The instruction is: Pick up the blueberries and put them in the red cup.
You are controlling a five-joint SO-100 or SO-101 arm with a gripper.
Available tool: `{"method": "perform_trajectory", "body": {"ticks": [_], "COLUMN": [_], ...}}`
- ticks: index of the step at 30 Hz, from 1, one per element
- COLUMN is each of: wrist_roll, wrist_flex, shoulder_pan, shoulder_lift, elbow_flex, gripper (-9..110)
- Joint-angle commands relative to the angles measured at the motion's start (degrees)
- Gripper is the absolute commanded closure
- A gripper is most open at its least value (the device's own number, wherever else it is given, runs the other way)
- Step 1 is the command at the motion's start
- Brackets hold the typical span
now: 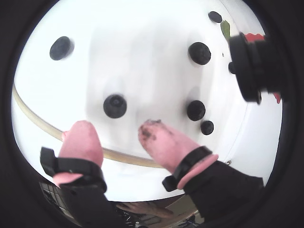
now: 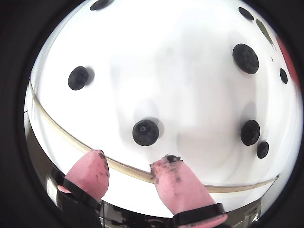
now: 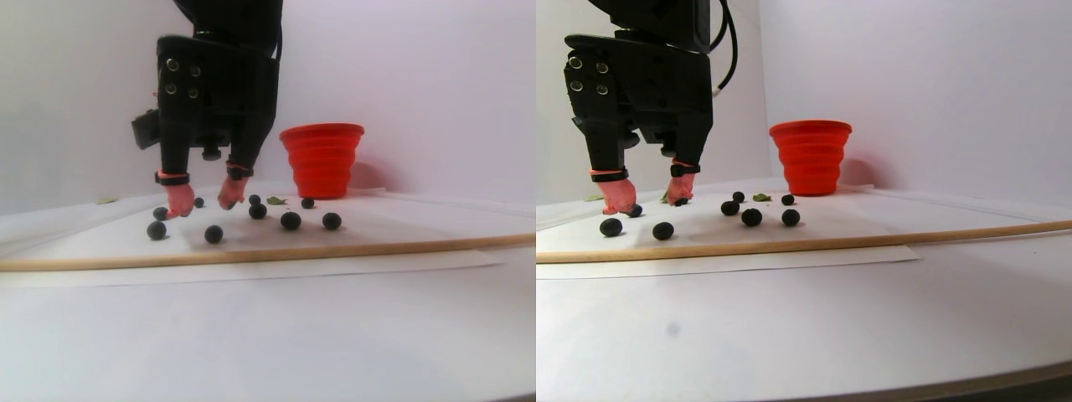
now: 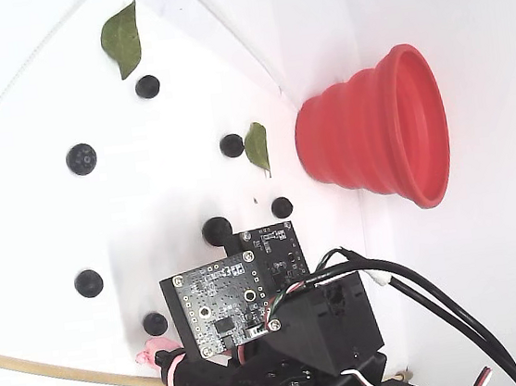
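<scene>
The white sheet [image 4: 34, 107] covers most of the table, edged at the front by a thin wooden strip [image 3: 335, 249]. The black arm [image 3: 218, 84] hangs over the sheet's left part in the stereo pair view, and in the fixed view its circuit board [image 4: 220, 307] and cables cover the lower middle of the sheet. No writing on the board can be read.

The red cup [image 4: 377, 133] stands upright and apart from the arm, at the back of the sheet near the wall; its inside is not shown.

The gripper [image 1: 116, 135] is released: its two pink fingertips [image 2: 178, 183], smeared with dark stains, stand apart with nothing between them, low over the sheet.

The blueberries [image 2: 145, 132] lie scattered loose on the sheet. One lies just ahead of the gap between the fingertips in both wrist views; others lie farther out to the left and right. Two green leaves [image 4: 122, 39] lie among the far berries, one just beside a berry near the cup.
</scene>
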Motion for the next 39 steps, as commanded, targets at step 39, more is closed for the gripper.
{"method": "perform_trajectory", "body": {"ticks": [39], "wrist_roll": [-2.5], "wrist_flex": [-13.9], "shoulder_pan": [0.8], "shoulder_lift": [-12.7], "elbow_flex": [-5.4], "gripper": [84]}}
